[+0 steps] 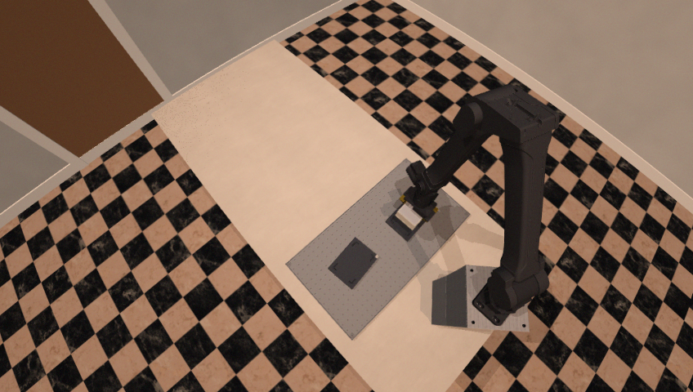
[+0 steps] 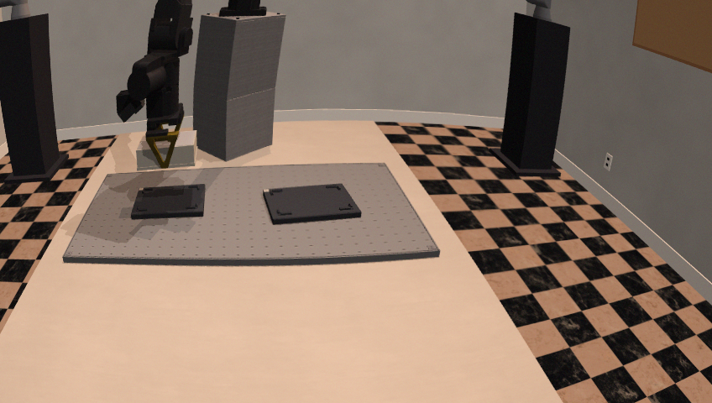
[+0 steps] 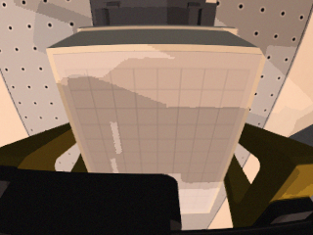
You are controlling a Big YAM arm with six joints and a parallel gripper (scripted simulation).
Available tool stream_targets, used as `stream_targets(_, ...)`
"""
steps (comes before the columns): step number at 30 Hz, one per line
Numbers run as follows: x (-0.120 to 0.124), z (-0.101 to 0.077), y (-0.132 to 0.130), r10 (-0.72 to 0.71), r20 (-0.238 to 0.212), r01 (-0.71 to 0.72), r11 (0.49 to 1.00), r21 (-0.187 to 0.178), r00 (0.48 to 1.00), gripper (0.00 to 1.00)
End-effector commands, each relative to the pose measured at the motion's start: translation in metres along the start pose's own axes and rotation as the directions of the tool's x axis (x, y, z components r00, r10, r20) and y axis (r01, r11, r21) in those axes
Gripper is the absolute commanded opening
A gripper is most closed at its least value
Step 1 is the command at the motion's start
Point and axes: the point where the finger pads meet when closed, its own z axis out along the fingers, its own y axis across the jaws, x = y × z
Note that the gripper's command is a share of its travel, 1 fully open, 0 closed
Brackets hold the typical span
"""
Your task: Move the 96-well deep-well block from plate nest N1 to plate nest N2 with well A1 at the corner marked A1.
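Note:
My gripper is shut on the white 96-well deep-well block and holds it level in the air, well above nest N1. In the top view the block hangs over N1 under the gripper. In the wrist view the block fills the middle, its gridded top facing the camera, with N1 below and beyond it. Nest N2 is a dark empty plate with corner locators; it also shows in the top view.
Both nests sit on a grey perforated baseplate on the tan table. A tall grey block stands behind the baseplate, and dark pillars stand on the floor at the sides. The arm's base is beside the baseplate.

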Motion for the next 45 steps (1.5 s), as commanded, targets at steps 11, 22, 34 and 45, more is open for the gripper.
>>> stream_targets(11, -0.013, -0.016, 0.012, 0.006, 0.023, -0.005, 0.999, -0.042, 1.000, 0.00)
stream_targets(22, 0.023, -0.014, 0.018, -0.069, 0.025, 0.070, 0.997, -0.044, 0.997, 0.00)
stream_targets(34, 0.057, -0.014, 0.022, -0.069, 0.020, 0.069, 0.997, -0.044, 0.997, 0.00)
stream_targets(45, 0.088, -0.014, 0.025, -0.068, 0.017, 0.069, 0.997, -0.041, 0.998, 0.00)
